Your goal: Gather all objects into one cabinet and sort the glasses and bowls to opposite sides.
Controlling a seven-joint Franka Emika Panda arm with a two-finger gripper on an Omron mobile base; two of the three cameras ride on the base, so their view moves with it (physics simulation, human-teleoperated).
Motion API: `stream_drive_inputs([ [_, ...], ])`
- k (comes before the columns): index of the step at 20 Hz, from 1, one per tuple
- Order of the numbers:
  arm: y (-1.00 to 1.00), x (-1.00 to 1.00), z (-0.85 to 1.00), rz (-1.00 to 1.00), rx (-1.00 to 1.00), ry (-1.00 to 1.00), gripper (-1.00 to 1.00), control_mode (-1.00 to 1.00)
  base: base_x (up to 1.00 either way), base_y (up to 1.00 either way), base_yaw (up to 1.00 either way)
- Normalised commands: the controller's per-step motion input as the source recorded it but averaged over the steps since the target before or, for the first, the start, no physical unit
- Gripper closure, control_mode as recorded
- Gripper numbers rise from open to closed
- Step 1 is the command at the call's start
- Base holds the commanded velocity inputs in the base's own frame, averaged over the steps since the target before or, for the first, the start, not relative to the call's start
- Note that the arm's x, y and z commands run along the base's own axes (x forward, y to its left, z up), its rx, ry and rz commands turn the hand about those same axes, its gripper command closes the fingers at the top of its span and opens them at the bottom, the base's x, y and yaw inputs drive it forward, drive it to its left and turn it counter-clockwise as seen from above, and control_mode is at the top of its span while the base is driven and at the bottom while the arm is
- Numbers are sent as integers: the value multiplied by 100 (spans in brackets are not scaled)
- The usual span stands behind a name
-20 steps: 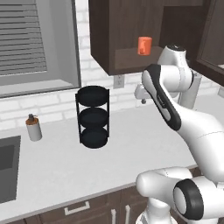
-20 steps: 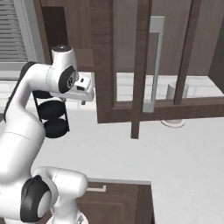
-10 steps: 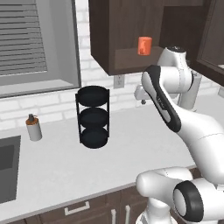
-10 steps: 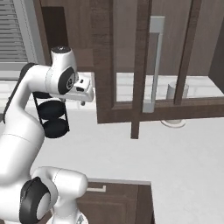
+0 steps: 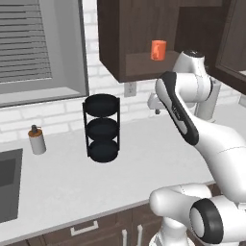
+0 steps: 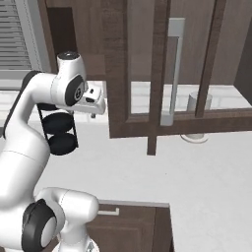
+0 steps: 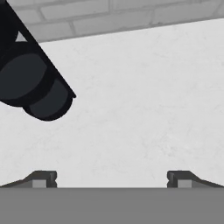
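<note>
An orange mug (image 5: 158,50) stands upright on the bottom shelf of the open cabinet (image 5: 139,38), above the table (image 5: 125,163) and up and to the right of the black three-tier rack (image 5: 101,128). The fingers (image 7: 43,178) stand wide with nothing between them, pointing down at bare table. The mug looks stiff, light and smooth-glazed, so gripping across its body rather than the handle seems safest.

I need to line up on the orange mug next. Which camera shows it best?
The left base view: the orange mug stands in plain sight on the open cabinet's shelf, above the arm. The right base view has the cabinet door across that area, and the hand view looks down at the counter.
</note>
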Motion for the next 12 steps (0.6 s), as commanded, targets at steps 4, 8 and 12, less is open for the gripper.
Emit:
stream_drive_inputs([
  [4,0,0,29,-6,0,-12,-100,-100,0,0,0],
  [8,0,7,45,-5,0,-14,-100,-100,0,0,0],
  [12,0,15,51,-4,0,-16,-100,-100,0,0,0],
])
